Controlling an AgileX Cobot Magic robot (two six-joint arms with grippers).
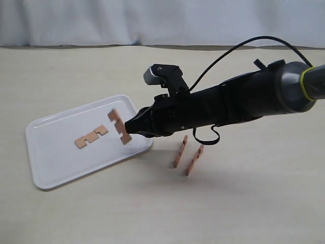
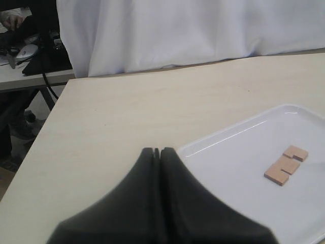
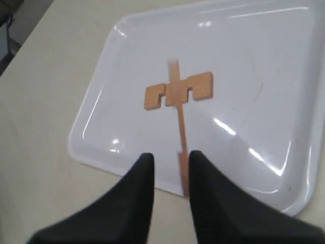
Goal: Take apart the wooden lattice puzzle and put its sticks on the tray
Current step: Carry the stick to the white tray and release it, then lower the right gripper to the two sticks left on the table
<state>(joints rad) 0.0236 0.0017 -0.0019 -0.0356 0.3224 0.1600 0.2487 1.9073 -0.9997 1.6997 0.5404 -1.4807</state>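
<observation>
Right gripper [image 3: 170, 156]: open, two black fingers [image 3: 143, 180] apart, gap clearly wider than the thin wood inside it; hangs low over the tray's edge on the side toward the bare table. Left gripper [image 2: 159, 151]: closed tight, finger pressed on finger, grips nothing; hovers high over the table, away from the tray. Right arm [image 1: 244, 96]: black and thick, enters at the right of the exterior view, reaches across the middle, carries a black cable [image 1: 264, 37] that loops above it. Table [image 1: 244, 203]: pale beige, bears all things; ends at a white curtain [image 1: 152, 20] behind. Tray [image 1: 51, 162]: white, with rounded corners and a low rim, lies at a slant left of the middle in the exterior view. Blurred stick [image 3: 182, 142]: one of four reddish-brown notched pieces, all separate, none locked in another; seen edge-on between the right fingers, very close to one of them, cannot tell if touching; points out over the tray, smeared at the far end; cannot tell whether resting on the tray or hanging above it. Flat stick [image 1: 91, 136]: lies on its broad face near the middle of the tray, notches visible, apart from the rim. Inner table stick [image 1: 180, 151] and outer table stick [image 1: 194, 159]: stand on edge on the table, side by side and nearly parallel, not touching, near the tray's right side and below the arm in the exterior view.
</observation>
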